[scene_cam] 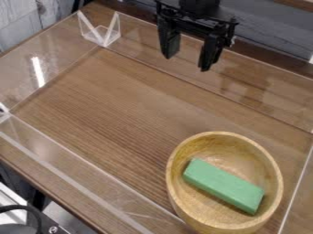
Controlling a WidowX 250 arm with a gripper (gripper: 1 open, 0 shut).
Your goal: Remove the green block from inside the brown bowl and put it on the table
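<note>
The green block in the brown bowl looks hard and light, so the wide-open, empty gripper should pinch its long sides.

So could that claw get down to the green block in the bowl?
Probably yes: the green block lies uncovered in the open-topped brown bowl, and the gripper hangs open above the bare table, nothing between.
</note>
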